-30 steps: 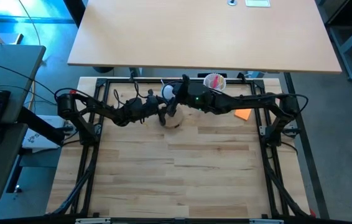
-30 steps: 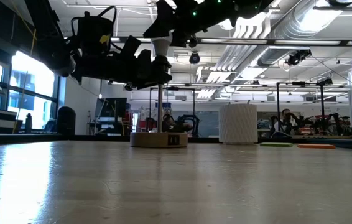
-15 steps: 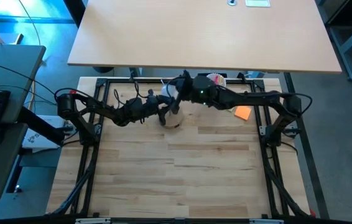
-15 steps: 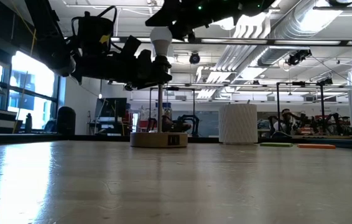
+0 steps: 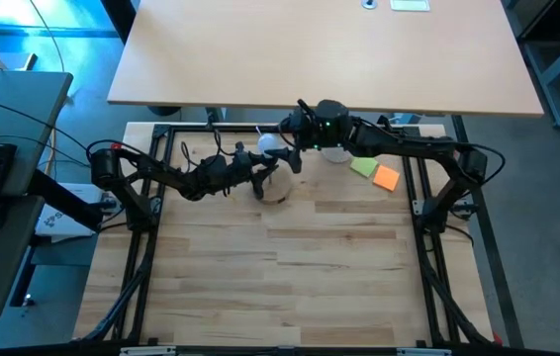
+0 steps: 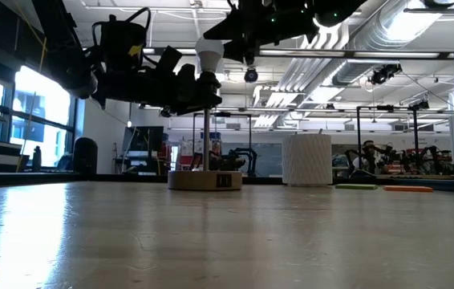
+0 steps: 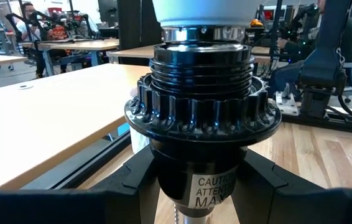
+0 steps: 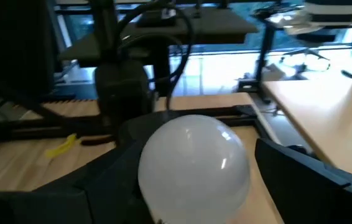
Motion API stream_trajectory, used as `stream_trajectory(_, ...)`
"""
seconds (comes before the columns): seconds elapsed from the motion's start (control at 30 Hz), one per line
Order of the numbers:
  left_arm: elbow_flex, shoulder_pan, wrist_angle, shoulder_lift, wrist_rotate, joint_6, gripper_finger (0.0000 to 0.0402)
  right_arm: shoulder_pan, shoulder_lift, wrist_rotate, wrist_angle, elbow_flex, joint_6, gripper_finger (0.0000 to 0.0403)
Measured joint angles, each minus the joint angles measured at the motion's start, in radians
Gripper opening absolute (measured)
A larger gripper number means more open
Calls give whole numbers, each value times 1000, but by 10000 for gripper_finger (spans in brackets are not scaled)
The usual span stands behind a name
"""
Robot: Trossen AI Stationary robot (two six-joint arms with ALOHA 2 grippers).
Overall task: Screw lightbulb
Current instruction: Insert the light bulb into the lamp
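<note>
The left gripper [image 6: 199, 87] is clamping its fingers [image 7: 132, 180] on the black socket [image 7: 202, 118], steadying it above the wooden stand [image 6: 204, 180] on the worktop [image 5: 290, 277]. The bulb [image 6: 209, 52] is sitting upright in the socket's mouth. The right gripper [image 5: 295, 148], fingers [image 8: 300, 168] apart on either side of the bulb's globe, is gripping nothing, so more turns may remain.

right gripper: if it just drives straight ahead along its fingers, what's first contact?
Most likely the lightbulb: it sits dead ahead of the right gripper, between its open fingers, seated in the black socket that the left gripper clamps. How far off the glass is, the pictures do not show.
</note>
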Motion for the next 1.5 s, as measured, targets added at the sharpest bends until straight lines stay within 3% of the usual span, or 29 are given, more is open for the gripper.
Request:
stream_trajectory(0.4,0,0,1,0,0,-1,143,12,0,7,-1,0,9,318)
stream_trajectory(0.9,0,-1,7,0,-26,-15,143,193,1,541,-15,0,126,282)
stream_trajectory(1.1,-1,0,25,0,-76,-56,143,258,19,800,81,1,316,281)
stream_trajectory(1.27,-1,0,29,0,-82,-52,143,276,57,833,156,1,308,281)
stream_trajectory(1.5,0,0,13,0,-68,-14,143,271,26,816,144,0,161,281)
